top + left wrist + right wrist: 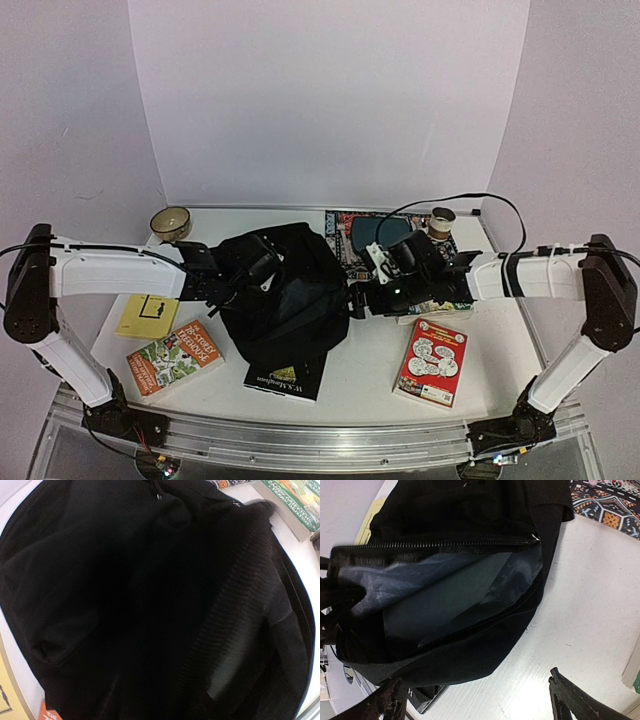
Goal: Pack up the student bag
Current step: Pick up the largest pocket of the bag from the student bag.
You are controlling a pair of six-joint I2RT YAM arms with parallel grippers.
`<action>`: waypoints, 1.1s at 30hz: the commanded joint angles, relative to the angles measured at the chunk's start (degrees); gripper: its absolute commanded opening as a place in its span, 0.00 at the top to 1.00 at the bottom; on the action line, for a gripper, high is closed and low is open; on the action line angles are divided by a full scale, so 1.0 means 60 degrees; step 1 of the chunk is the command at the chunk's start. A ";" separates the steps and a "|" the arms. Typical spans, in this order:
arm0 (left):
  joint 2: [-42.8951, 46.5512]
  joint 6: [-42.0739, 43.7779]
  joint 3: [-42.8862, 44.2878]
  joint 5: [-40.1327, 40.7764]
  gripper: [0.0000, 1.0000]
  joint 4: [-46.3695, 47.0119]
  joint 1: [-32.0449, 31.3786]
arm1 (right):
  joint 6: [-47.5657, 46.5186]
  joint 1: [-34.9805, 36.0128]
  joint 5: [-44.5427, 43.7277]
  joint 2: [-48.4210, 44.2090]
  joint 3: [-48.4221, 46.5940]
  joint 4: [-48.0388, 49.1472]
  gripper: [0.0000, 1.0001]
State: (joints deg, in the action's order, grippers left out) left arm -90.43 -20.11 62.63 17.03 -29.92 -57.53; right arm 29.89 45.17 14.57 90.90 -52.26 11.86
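The right gripper (pixel 475 680) has its jaws wide apart and holds nothing. Its two dark fingertips (pixel 395 695) hang over the white table (pixel 590 605), just beside the student bag (pixel 470 525) and clear of the fabric. The left gripper (pixel 260 268) is up against the bag's upper left side. Whether its jaws are apart or together cannot be told, since its wrist view is filled with black cloth and no finger shows.

Both arms reach inward from the sides with their forearms roughly level, meeting at the bag in the middle of the table. The bag's zipper (pixel 440 545) is undone, showing grey lining; any contents are hard to make out. The bag's near edge covers part of a black book (pixel 287 380).
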 commanded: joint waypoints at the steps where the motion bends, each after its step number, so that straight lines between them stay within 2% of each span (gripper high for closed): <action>1: -0.0044 0.0439 0.0459 -0.0385 0.89 0.0055 0.0394 | 0.0317 0.0214 0.0141 0.0205 -0.0474 -0.0037 0.02; 4: 0.0099 0.0791 0.0887 -0.0444 0.99 0.0061 0.0698 | 0.0776 0.0370 -0.0068 0.0338 -0.0576 -0.0022 0.02; 15: 0.0201 0.1798 0.2896 -0.0809 1.00 -0.0085 0.0886 | 0.3320 0.1006 -0.0846 0.0949 -0.0656 0.0899 0.02; 19: 0.0223 0.1886 0.3314 -0.0901 1.00 -0.0170 0.0883 | 0.3585 0.1041 -0.1376 0.1204 -0.0688 0.0824 0.02; 24: 0.0382 0.1740 0.3992 -0.0673 1.00 -0.0600 0.0975 | 0.2849 0.0918 -0.2114 0.1532 -0.1014 -0.0348 0.20; 28: 0.0616 0.1756 0.4455 -0.0779 1.00 -0.0899 0.1005 | 0.2113 0.0406 -0.1965 0.1577 -0.1037 -0.0914 0.44; 31: 0.0899 0.1752 0.4568 -0.0758 1.00 -0.1103 0.1025 | 0.1320 -0.0065 -0.1700 0.1429 -0.1143 -0.1265 0.54; 33: 0.1053 0.1663 0.4599 -0.0748 1.00 -0.1211 0.1075 | 0.0636 -0.0440 -0.1470 0.1284 -0.1311 -0.1570 0.57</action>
State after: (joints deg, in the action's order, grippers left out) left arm -89.60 -10.02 86.00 12.14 -37.64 -51.53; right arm 42.33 46.69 5.27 100.12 -56.92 9.03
